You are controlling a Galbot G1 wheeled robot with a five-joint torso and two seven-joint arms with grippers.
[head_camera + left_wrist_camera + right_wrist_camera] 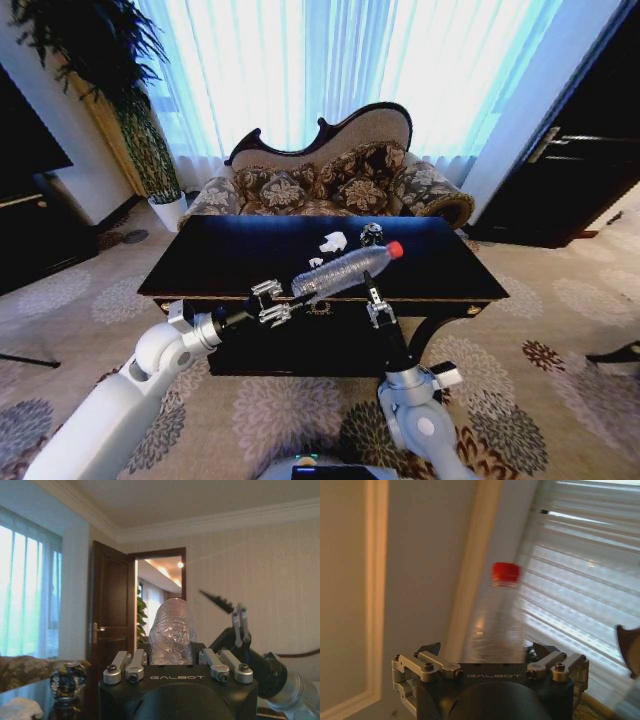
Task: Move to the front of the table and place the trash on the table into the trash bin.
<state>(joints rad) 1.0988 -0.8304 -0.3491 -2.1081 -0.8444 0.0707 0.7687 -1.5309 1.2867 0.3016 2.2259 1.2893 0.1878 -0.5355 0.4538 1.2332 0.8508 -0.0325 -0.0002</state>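
My left gripper [272, 300] is shut on the base of the clear plastic bottle [345, 270], which hangs tilted over the front edge of the dark glossy table [220, 255], red cap pointing right. In the left wrist view the bottle [172, 630] stands end-on between the fingers. My right gripper [376, 298] points up just under the bottle's neck end, open, its fingers apart on both sides of the bottle [500, 615]. White wadded paper [333, 241] and a dark silvery ball [371, 234] lie on the table behind. The trash bin is out of view.
A patterned sofa [330, 180] stands behind the table before bright curtains. A potted plant [135, 130] and a black cabinet [30, 225] are at the left. Dark wooden doors [570, 170] are at the right. Patterned carpet surrounds the table.
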